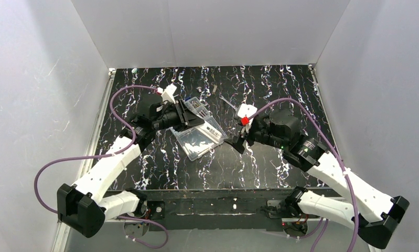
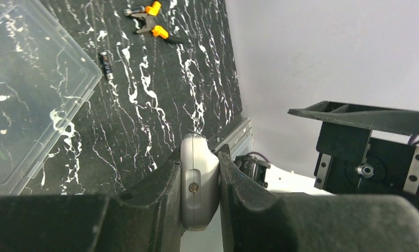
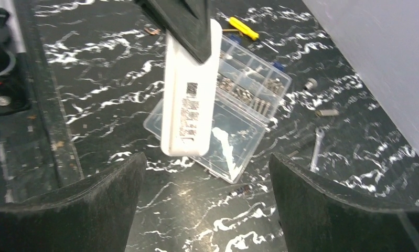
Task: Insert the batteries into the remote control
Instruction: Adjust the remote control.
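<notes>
Jaws of the right gripper (image 3: 205, 160) are seen spread wide, with nothing held between them. The remote control (image 3: 189, 105) is found just beyond their tips, roughly in line with the gap, and is touched by neither finger. Its long body is held nearly upright, off the table (image 1: 259, 163), with a printed label turned toward the right wrist camera and its lower end free. Its upper end is gripped by the left gripper (image 2: 199, 152), whose jaws are clenched on the two broad faces. In the left wrist view the remote is seen end-on as a pale grey-white slab pressed between the two dark fingers, with a small screw visible on the facing surface. Whether the battery compartment is open cannot be told.

Behind and below the remote, a clear plastic compartment box (image 3: 233, 121) is laid open on the black marbled table, with small metal parts sorted in its far compartments. A single dark battery (image 2: 106, 64) is seen lying on the table just beside one edge of the box, apart from both grippers. Farther on, a small wrench (image 3: 314, 149) and a yellow-handled screwdriver (image 3: 244, 29) are scattered on the table near the white back wall, and an orange-handled tool (image 2: 153, 18) is seen beyond the battery.
</notes>
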`<state>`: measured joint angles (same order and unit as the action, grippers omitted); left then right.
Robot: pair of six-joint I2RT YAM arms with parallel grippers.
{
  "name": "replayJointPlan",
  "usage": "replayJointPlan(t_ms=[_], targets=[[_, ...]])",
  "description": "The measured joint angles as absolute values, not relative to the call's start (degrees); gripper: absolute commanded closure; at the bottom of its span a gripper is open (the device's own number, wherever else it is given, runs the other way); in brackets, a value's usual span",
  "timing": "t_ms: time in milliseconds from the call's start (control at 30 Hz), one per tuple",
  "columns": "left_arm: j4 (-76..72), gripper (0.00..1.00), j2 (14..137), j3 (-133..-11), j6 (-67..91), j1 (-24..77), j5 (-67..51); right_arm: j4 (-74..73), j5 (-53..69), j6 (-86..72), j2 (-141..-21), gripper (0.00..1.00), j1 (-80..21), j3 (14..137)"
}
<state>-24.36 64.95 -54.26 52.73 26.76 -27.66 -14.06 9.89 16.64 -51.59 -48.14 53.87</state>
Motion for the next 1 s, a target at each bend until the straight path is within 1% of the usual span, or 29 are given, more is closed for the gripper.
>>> replayJointPlan(t_ms=[267,433,567,700,800,900,1000], targets=[[-28.84,1.0,65.45,-54.26,49.5,27.05,-34.09,-14.92,19.07,14.9,-54.87,0.04,-47.83,56.16],[-31.83,1.0,66.04,-54.26,50.09,27.64,-36.12,-13.93,19.44,13.21,-57.06,0.04,-47.83,56.03],[-33.63,1.0,66.54,-54.26,51.03,28.12,-37.04,-10.31,17.17,11.88,-57.54,0.04,-47.83,54.06],[-34.44,1.0,66.74,-54.26,51.53,28.45,-37.08,-8.62,14.98,10.98,-58.52,0.1,-47.83,53.21],[-34.41,1.0,66.83,-54.26,51.72,28.6,-37.01,-7.99,14.17,10.66,-59.66,0.19,-47.83,52.53],[-34.41,1.0,66.87,-54.26,52.05,28.62,-36.86,-7.73,14.11,10.39,-60.42,0.24,-47.83,51.62],[-34.41,1.0,66.87,-54.26,52.23,28.62,-36.42,-7.51,14.26,10.2,-60.84,0.33,-47.86,50.89]])
